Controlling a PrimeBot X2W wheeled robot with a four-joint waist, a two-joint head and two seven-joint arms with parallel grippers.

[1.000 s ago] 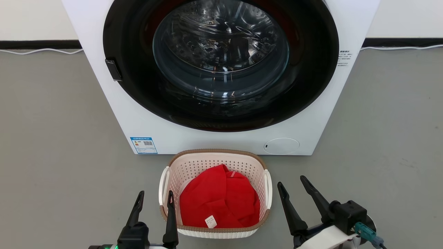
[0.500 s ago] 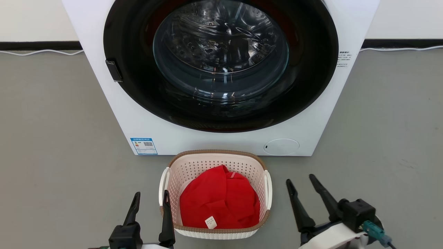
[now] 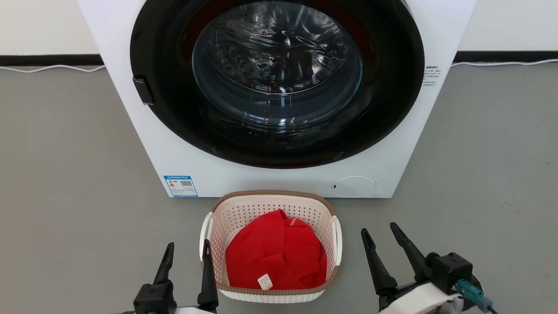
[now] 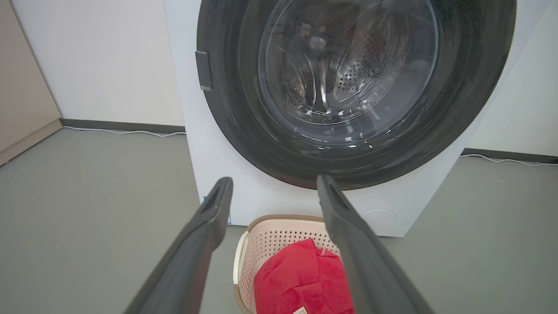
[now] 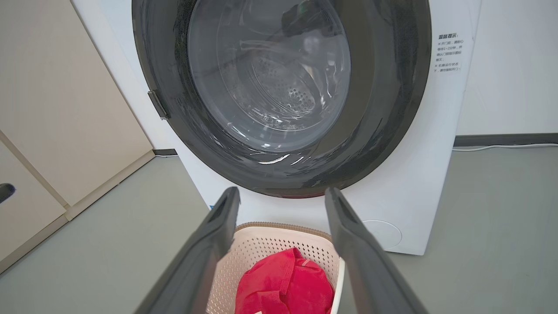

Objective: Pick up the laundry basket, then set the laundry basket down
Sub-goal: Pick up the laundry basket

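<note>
Laundry basket (image 3: 270, 211) on floor (image 3: 65, 174) between left end effector (image 3: 187, 245) and right end effector (image 3: 379, 229), both wide, empty

The scene was viewed by the head camera from high up, tilted downward, with the washing machine (image 3: 279, 179) faced squarely and the laundry basket (image 3: 244, 213) seen from above near the bottom edge. The left wrist view was taken lower and nearer, aimed forward along its own fingers (image 4: 209, 222) from the basket's left; the right wrist view was aimed likewise from the basket's right. The machine's door (image 3: 277, 65) and the basket were shared by all three.
</note>
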